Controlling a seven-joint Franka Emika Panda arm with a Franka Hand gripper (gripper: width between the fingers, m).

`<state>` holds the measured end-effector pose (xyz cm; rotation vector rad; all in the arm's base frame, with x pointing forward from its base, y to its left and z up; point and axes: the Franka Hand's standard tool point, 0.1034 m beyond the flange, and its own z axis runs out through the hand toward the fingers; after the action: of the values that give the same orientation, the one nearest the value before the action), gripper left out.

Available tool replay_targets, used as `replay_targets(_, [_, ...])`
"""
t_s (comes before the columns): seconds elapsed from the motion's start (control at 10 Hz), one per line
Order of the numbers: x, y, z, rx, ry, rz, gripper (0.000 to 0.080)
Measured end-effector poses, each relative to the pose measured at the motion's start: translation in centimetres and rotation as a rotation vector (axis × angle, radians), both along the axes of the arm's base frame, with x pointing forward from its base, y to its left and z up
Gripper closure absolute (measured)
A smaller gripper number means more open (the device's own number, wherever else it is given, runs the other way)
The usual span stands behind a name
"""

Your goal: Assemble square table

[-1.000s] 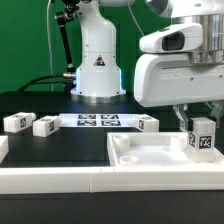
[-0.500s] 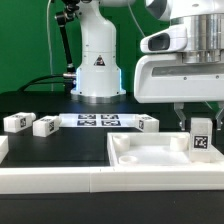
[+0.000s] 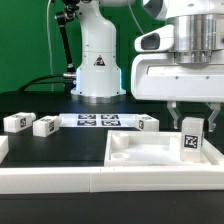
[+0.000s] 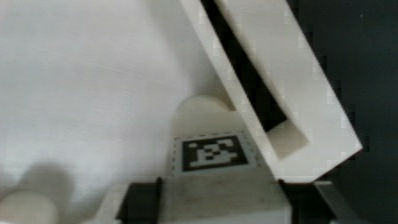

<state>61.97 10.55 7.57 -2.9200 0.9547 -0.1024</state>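
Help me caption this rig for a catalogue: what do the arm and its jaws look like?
The arm is glossy white with rounded shells, a black triangular mark on its base and black cables beside it. The gripper has a boxy white body with a grey oval inset; its jaws are thin and grey with dark tips.

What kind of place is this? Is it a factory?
More likely a robot test lab than a factory. A white robot arm stands at a black table before a green curtain, its gripper holds a tagged leg, and a marker board lies flat.
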Motion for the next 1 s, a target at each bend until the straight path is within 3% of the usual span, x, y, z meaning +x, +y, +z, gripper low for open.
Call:
replay_targets(0.2, [0.0,-0.3,0.0,-0.006,0.001,-0.009,0.0496])
replay_targets(0.3, [-0.1,-0.1,0.0,-0.011,0.004,0.009,0.0426])
replay_targets(0.4, [-0.2,0.5,0.2,-0.018,0.006,0.057,0.0225])
replay_targets(0.7, [0.1,0.6,2.1,-0.035,-0.023,0.265,0.0157])
replay_targets(1.0, [-0.1,1.2,2.8,-0.041,-0.022,0.412,0.0151])
